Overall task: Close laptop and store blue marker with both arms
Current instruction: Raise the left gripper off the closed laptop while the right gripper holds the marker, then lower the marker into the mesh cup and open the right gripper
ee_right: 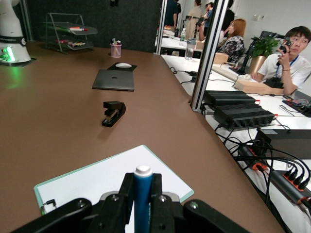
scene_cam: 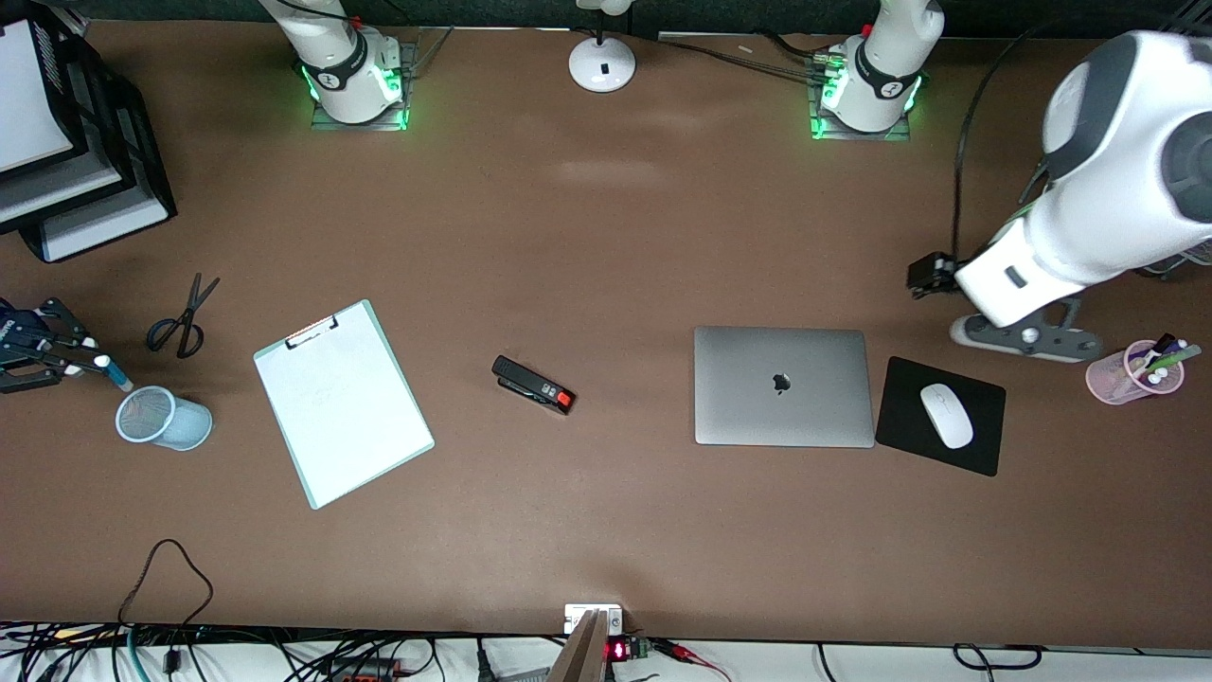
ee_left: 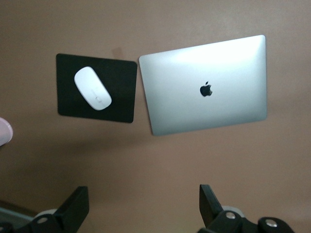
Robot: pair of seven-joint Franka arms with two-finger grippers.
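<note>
Laptop [scene_cam: 782,385] is lying shut and flat on the brown table [scene_cam: 606,237], toward the left arm's end, its silver lid with the dark apple logo facing up. Just beside it, closer to that end, a black mouse pad [scene_cam: 985,445] is carrying a white mouse [scene_cam: 946,415]. The left arm [scene_cam: 1089,218] is hanging over the table above the pad's farther edge, and the left gripper [ee_left: 141,213] is holding its jaws wide apart with nothing between them, looking down on laptop and pad. A white clipboard [scene_cam: 343,403] is lying toward the right arm's end, with a black stapler [scene_cam: 532,385] sitting between it and the laptop. A pale blue mesh cup [scene_cam: 163,418] is standing upright near the clipboard, and black scissors [scene_cam: 182,320] are resting farther from the front camera than the cup. A pink pen cup [scene_cam: 1134,371] is standing at the left arm's end. The right gripper [scene_cam: 57,355] is hovering just above the mesh cup's rim, its jaws clamping the blue marker [scene_cam: 115,373], whose white end [ee_right: 143,170] is poking out past the fingers [ee_right: 125,194].
</note>
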